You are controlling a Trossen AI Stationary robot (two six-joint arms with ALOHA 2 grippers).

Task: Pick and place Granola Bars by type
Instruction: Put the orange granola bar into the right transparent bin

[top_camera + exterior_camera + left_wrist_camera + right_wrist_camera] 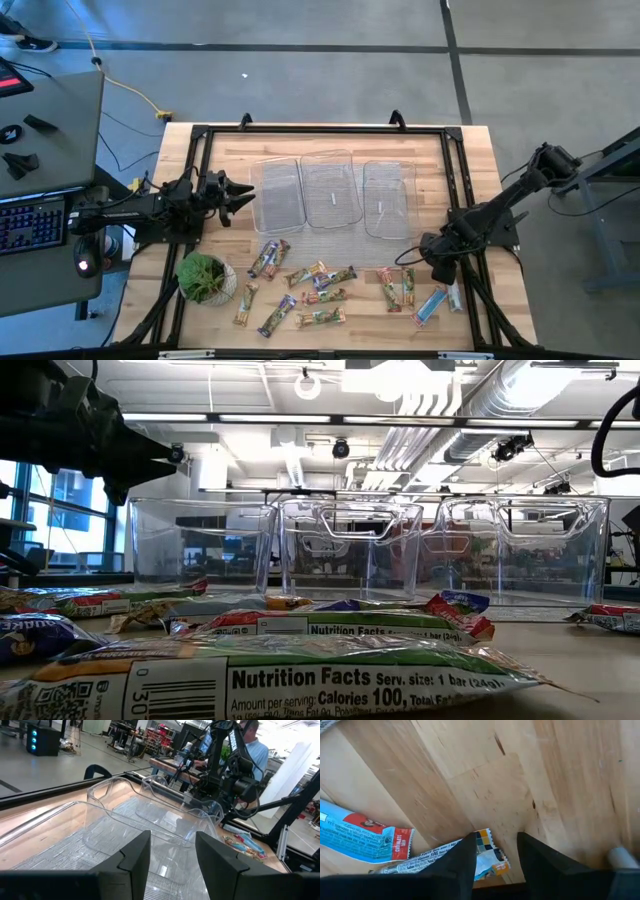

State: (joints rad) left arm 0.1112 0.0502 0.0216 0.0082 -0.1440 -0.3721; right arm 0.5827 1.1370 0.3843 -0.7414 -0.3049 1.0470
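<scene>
Several granola bars point(315, 282) in blue, purple, red-orange and green-yellow wrappers lie flat along the table's near part, and they fill the foreground of the low view point(300, 670). My right gripper point(445, 261) is open and low over the right group of bars point(400, 287). In the right wrist view its fingers point(495, 842) stand on either side of one bar's crimped wrapper end point(487, 851), with a blue bar point(362, 837) beside it. My left gripper point(245, 192) waits open, level, facing the left tray point(277, 195). My right gripper comes from above, slanting down, with a bar's crimped wrapper end point(490, 855) between its open fingers. The bar lies flat on the table. I cannot tell whether either finger touches the wrapper.
Three clear plastic trays point(331, 188) stand side by side at the table's middle, and they also show in the low view point(350, 545). A potted green plant point(205, 277) sits at the near left. Black frame rails point(200, 160) border the table. A person point(252, 745) stands beyond the right side.
</scene>
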